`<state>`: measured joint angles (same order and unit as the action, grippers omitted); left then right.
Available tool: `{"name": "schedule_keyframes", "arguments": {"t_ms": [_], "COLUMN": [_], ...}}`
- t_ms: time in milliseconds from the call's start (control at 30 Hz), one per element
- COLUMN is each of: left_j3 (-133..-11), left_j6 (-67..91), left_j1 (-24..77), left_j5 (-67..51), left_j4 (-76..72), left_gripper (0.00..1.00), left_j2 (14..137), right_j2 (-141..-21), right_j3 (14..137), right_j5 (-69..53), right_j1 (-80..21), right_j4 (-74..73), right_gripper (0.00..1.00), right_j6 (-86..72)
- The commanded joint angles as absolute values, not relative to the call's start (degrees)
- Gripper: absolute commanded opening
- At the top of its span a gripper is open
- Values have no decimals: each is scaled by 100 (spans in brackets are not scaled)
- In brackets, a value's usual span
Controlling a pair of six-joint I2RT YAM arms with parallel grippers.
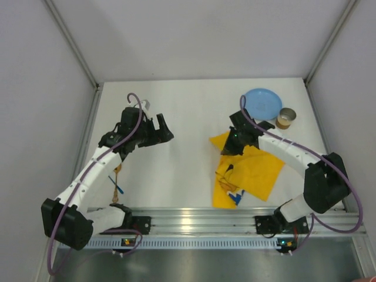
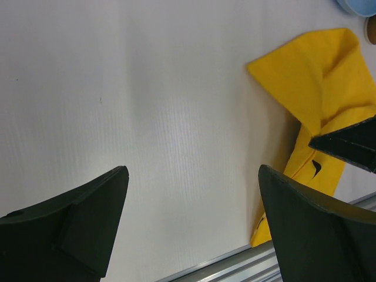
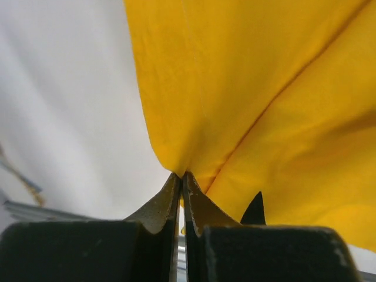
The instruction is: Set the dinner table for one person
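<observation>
The dinner table (image 1: 188, 111) is a plain white top. A yellow cloth mat (image 1: 249, 173) lies crumpled on its right half, one corner folded up. My right gripper (image 1: 228, 150) is shut on a raised fold of the mat (image 3: 252, 88); in the right wrist view the fingertips (image 3: 176, 188) pinch the fabric to a point. My left gripper (image 1: 166, 129) hovers over the bare left-centre of the table, open and empty. The left wrist view shows its fingers (image 2: 88, 223) wide apart, with the mat (image 2: 317, 82) off to the right.
A blue plate (image 1: 262, 103) and a small tan cup (image 1: 286, 118) stand at the back right. Utensils, one blue-handled (image 1: 118, 187), lie near the left arm's base. A metal rail (image 1: 194, 220) runs along the near edge; grey walls enclose the table.
</observation>
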<state>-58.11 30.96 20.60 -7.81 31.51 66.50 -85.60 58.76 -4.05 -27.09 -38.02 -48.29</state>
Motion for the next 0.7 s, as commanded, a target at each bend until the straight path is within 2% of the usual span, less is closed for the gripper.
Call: {"name": "schedule_keyframes", "arguments": {"t_ms": [0, 100, 133, 167, 200, 233, 367, 500, 667], "left_j3": [-6152, -6196, -6188, -6179, -6144, -6109, -5881, -5530, -4871], "left_j6": [3138, 3155, 3173, 3208, 3217, 3243, 3331, 3506, 3814], "left_j1": [2127, 2144, 2145, 2162, 2162, 2180, 2285, 2469, 2846], "left_j5": [-510, -396, -396, -378, -369, -360, -299, -254, -229], "left_j4": [3260, 3374, 3392, 3419, 3436, 3445, 3551, 3577, 3244], "left_gripper": [97, 97, 97, 97, 98, 98, 99, 99, 99], "left_j2": [6478, 6408, 6381, 6355, 6320, 6319, 6293, 6153, 6353], "right_j2": [-8288, -8525, -8621, -8831, -8946, -9208, -9431, -9071, -8351], "right_j3": [6512, 6714, 6845, 6908, 7082, 7197, 7480, 7077, 6619], "right_j5": [-817, -1361, -1510, -1868, -2046, -2439, -2619, -2453, -1557], "right_j1": [-3522, -3805, -3849, -3884, -3920, -3929, -3911, -3666, -3069], "right_j4": [-3693, -3079, -2876, -2674, -2437, -2348, -2706, -3005, -4101], "right_gripper": [0, 0, 4, 53, 94, 100, 100, 100, 100], "right_j6": [-6256, -6565, -6565, -6513, -6495, -6417, -6048, -5617, -4660]}}
